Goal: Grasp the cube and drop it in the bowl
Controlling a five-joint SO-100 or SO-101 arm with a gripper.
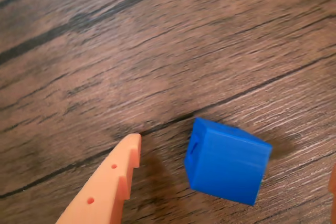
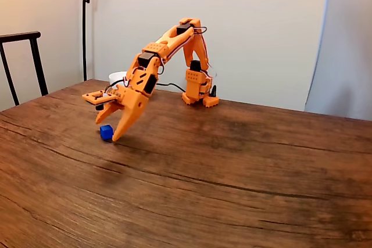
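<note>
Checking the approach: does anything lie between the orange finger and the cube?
Nothing: in the wrist view only bare wooden table separates the finger from the blue cube.

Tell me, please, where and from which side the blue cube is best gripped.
Grip the cube across two opposite flat side faces, coming down from above. It sits alone on the table with plain, parallel faces, already between the open pincer's fingers, though slightly skewed, so a small wrist turn may square it.

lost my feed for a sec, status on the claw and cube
Claw open, low at the table, straddling the cube. Cube on the wood, not gripped. Bowl behind the arm. Nothing in the way.
</note>
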